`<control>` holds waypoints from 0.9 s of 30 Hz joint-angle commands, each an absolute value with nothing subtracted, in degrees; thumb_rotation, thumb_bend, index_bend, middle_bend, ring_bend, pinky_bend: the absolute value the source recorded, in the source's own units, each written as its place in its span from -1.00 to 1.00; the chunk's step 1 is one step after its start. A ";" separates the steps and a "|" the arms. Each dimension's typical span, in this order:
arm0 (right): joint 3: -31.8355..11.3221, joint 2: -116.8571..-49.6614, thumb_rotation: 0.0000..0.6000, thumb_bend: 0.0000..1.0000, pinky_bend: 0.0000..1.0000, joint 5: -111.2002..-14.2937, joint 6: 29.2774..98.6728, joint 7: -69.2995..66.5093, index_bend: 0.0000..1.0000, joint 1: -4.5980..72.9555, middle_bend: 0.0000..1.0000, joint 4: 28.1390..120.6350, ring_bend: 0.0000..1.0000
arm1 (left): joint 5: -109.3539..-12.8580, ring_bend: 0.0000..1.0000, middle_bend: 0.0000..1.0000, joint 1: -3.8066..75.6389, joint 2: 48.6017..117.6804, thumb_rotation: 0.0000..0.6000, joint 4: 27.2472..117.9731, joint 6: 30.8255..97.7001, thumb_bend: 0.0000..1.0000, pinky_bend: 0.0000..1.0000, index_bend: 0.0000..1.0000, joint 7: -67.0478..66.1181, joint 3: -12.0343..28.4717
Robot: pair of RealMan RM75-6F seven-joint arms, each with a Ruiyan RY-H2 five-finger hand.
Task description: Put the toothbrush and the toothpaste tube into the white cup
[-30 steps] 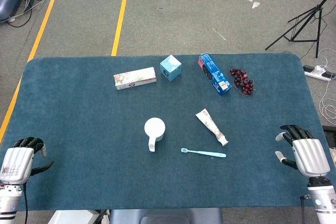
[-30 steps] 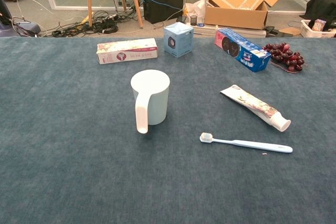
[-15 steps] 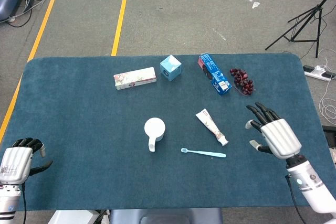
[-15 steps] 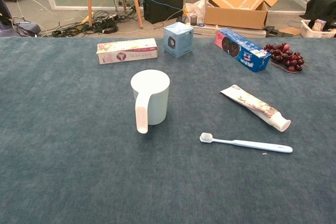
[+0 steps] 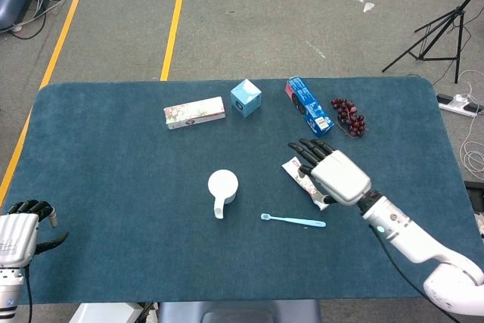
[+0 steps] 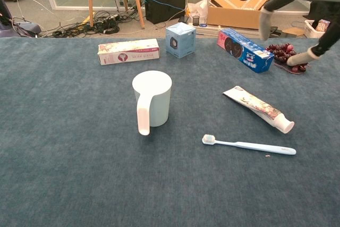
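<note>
Right robot hand (image 5: pixel 339 175) fingers spread, holding nothing, raised above the toothpaste tube (image 6: pixel 257 108), not touching per chest view. Left robot hand (image 5: pixel 19 231) sits at the near left edge of the surface (image 5: pixel 113 187), fingers curled in, nothing visible in it. Tube lies flat, cap toward the near right, just behind the toothbrush (image 6: pixel 248 145); both well right of the white cup (image 6: pixel 152 99), which stands upright, handle facing the robot. Likely step: grasp the tube. Best done by lowering straight down, closing across the tube's narrow width near mid-body, not the cap. Keep fingers off the toothbrush. Then lift, tilt upright, drop into cup.
</note>
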State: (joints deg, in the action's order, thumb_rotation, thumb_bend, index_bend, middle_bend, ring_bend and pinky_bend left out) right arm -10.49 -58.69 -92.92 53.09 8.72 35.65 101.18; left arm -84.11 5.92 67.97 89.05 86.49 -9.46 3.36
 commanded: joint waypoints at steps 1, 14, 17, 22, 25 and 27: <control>-11.03 -61.49 1.00 -0.86 -0.71 -90.90 50.08 10.73 -0.10 38.33 -0.90 100.82 -1.00 | -83.58 -0.26 0.01 5.70 67.61 1.00 89.49 86.57 -1.00 -0.27 0.31 -9.66 3.55; -10.40 -74.36 1.00 -0.86 -0.73 -90.15 45.82 10.17 -0.14 46.35 -0.99 91.79 -1.00 | -82.52 -0.25 0.01 4.23 66.12 1.00 91.54 87.97 -1.00 -0.27 0.31 -10.45 3.70; -10.28 -76.76 1.00 -0.86 -0.75 -89.89 45.14 10.26 -0.20 47.86 -1.00 89.73 -1.00 | -82.36 -0.25 0.01 3.99 65.89 1.00 91.93 88.22 -1.00 -0.27 0.31 -10.56 3.78; -10.20 -80.01 1.00 -0.86 -0.77 -89.31 44.68 10.28 -0.30 49.77 -1.00 87.25 -1.00 | -81.96 -0.25 0.01 3.79 65.49 1.00 92.23 88.21 -1.00 -0.27 0.31 -10.28 3.97; -10.18 -81.51 1.00 -0.86 -0.77 -88.88 44.39 10.28 -0.30 50.81 -1.00 86.05 -1.00 | -81.80 -0.25 0.01 3.75 65.27 1.00 92.33 88.12 -1.00 -0.27 0.31 -9.97 4.07; -10.11 -82.44 1.00 -0.86 -0.77 -88.54 44.23 10.46 -0.30 51.42 -1.00 85.23 -1.00 | -81.74 -0.25 0.01 3.70 65.14 1.00 92.42 88.13 -1.00 -0.27 0.31 -9.77 4.15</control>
